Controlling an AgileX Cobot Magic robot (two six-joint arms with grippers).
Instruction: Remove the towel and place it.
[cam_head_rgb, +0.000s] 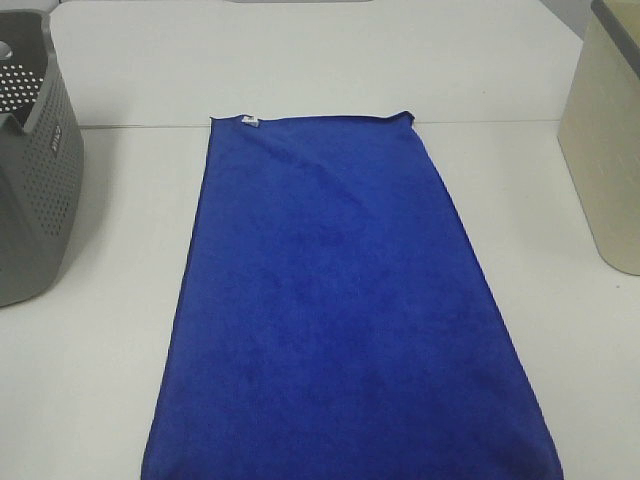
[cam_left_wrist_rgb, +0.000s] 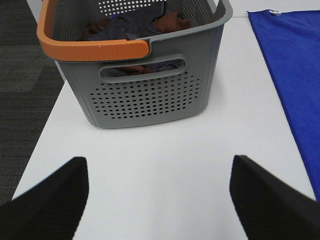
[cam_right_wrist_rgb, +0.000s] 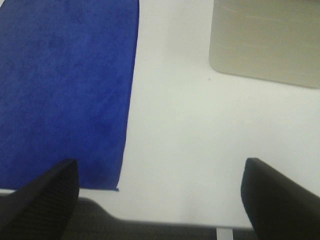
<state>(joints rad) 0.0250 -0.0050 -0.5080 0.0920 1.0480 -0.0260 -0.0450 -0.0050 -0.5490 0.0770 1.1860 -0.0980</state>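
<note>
Blue towel (cam_head_rgb: 350, 310) lies flat, long axis front-to-back; both end effectors spread, empty.

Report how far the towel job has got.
Done: the large royal-blue plush towel already lies spread flat on the white table, outside the grey perforated plastic basket, which holds only dark and brown clothes. In hand: nothing; the left gripper and right gripper are both open and empty, off the cloth. Left: whether the towel must go on to the beige container cannot be told.
</note>
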